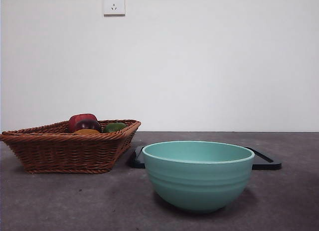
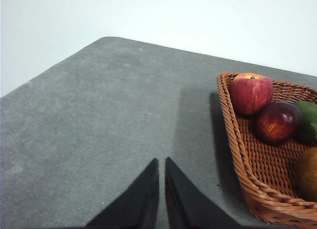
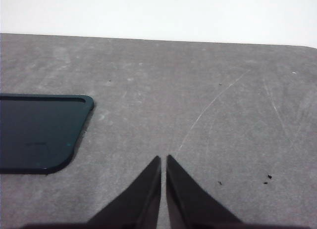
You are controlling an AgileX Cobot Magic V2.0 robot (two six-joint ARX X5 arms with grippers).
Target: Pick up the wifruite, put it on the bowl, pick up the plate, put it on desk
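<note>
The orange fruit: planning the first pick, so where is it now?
The orange fruit lies in the wicker basket at the front view's left, just before the dark purple fruit, left of the bowl.

You are looking at a plain indoor test room: a bare white wall (image 1: pixel 199 66) with one wall socket (image 1: pixel 113 4) high above a wicker basket (image 1: pixel 65 151) on a grey bench (image 1: pixel 50 201).

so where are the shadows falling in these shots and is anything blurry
Front view: soft shadow on the desk under the bowl; basket and bowl reasonably sharp. Left wrist view: a broad dim band of shadow runs up the desk beside the basket; the left end effector is dark and featureless. Right wrist view: the dark plate casts a thin shadow at its edge; faint scratches stay legible.
</note>
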